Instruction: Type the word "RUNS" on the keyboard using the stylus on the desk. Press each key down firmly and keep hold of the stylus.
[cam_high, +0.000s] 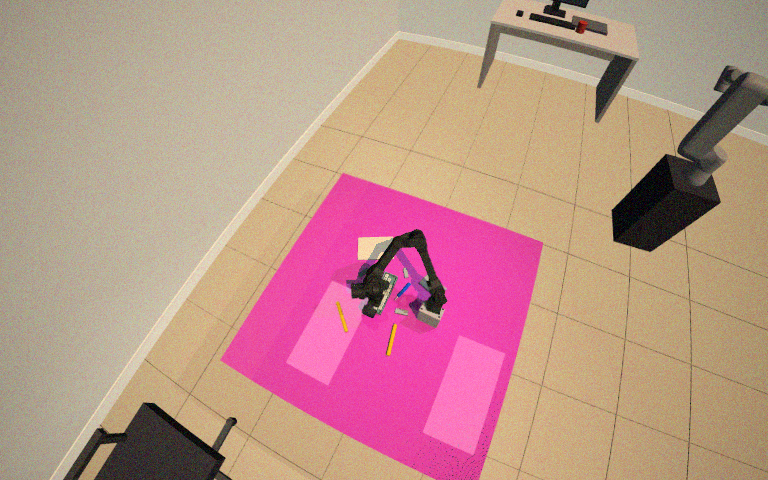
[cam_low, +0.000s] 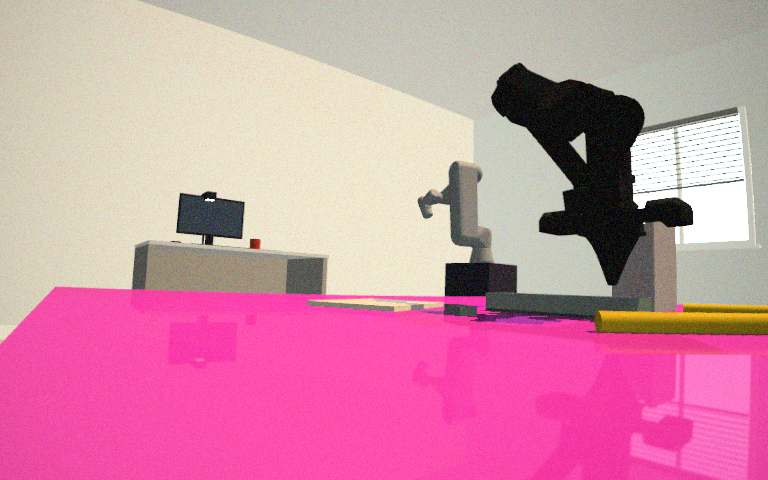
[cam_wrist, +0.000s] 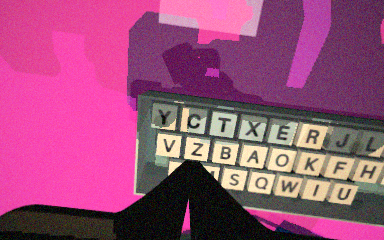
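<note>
The keyboard (cam_high: 390, 285) (cam_low: 543, 302) (cam_wrist: 146, 177) lies on the pink surface, partly under the arm in the top view. The wrist view shows the R key (cam_wrist: 312, 136), the U key (cam_wrist: 343, 194) and the S key (cam_wrist: 234, 179); I see no N key there. My gripper (cam_low: 612, 282) (cam_wrist: 191, 168) is shut and empty, pointing down above the keyboard. In the wrist view its fingertips overlap the lower edge of the Z key and hide part of the bottom row. The blue stylus (cam_high: 403, 290) lies between the keyboard and the arm's base; a dark blue sliver shows at the wrist view's bottom edge.
One yellow rod (cam_high: 342, 316) lies left of the keyboard and another yellow rod (cam_high: 391, 339) lies in front. A pale flat board (cam_high: 368, 247) lies behind the keyboard. A small grey block (cam_high: 400, 311) lies near the base (cam_high: 430, 316).
</note>
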